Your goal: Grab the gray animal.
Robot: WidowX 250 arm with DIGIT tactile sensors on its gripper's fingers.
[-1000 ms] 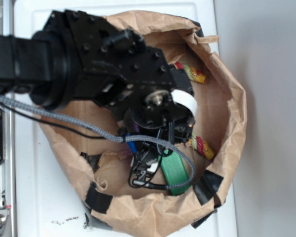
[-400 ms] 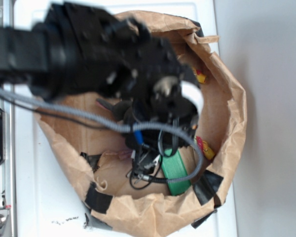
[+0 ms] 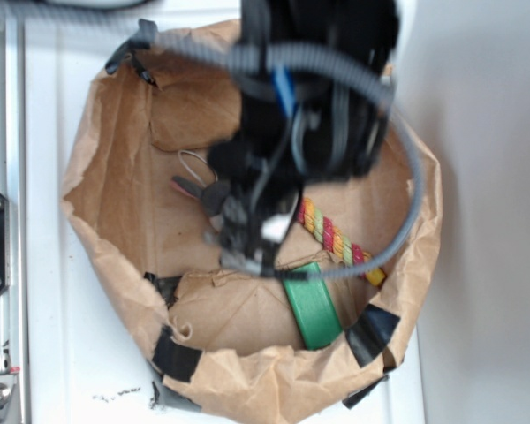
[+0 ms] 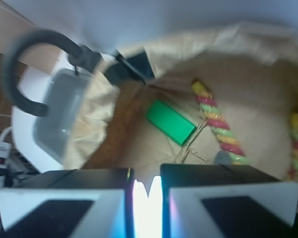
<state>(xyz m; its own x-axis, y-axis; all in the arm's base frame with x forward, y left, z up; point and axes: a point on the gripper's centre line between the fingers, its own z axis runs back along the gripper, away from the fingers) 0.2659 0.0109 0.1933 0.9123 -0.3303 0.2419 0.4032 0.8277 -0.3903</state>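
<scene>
- My tool (image 4: 146, 191) shows along the bottom edge of the wrist view: the two dark pads stand almost together, with only a thin bright slit between them
- I see nothing gripped in that slit, so the tool is at a narrow setting and holds nothing that I can make out
- In the exterior view my arm is a dark blur over the upper middle of the brown paper bag (image 3: 115, 132), and the tool hangs down inside it
- The gray animal (image 3: 203, 190) lies on the bag's floor just to the left of the tool's blur: a small dark gray shape with a bit of pink on it
- A thin pale loop lies just above the gray animal
- Whether the tool touches the gray animal I cannot tell, because the blur hides the place where they meet
- The striped rope (image 3: 336, 238) runs slantwise on the bag's floor, from beside my tool toward the bag's lower right wall
- The green block (image 3: 314, 309) lies flat below the rope, near the lower wall
- In the wrist view a small gray patch sits beside the near end of the rope, too blurred to name
- My braided gray cable (image 3: 411, 194) loops out over the right side of the bag
- Patches of black tape (image 3: 172, 358) hold the bag's torn rim
- The bag stands on the white surface (image 3: 44, 353)
</scene>
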